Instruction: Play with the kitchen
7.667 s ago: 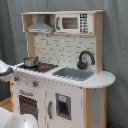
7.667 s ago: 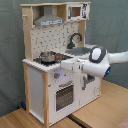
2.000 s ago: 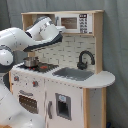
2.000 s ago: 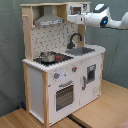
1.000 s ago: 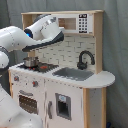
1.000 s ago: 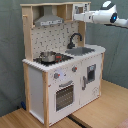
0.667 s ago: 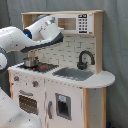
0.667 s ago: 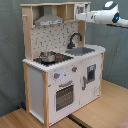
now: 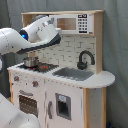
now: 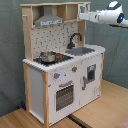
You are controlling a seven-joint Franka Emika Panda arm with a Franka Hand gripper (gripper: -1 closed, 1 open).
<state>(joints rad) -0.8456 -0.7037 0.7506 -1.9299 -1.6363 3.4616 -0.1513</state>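
While raised to the top shelf, seen in the second exterior view: arm reaching in from 3 o'clock, gripper meeting the microwave at the shelf's outer edge. Cannot tell whether the jaws are released or clenched.

Left to right in that view:
- kitchen standing mid-frame on a wooden floor, free floor at 5 o'clock
- range hood at 11 o'clock of the hob
- small pot on the hob, near the counter's front edge
- faucet over the sink, at 2 o'clock of the hob
- open air above the counter, below the arm

First exterior view: arm entering from 9 o'clock, covering the hood; oven door at 7 o'clock.
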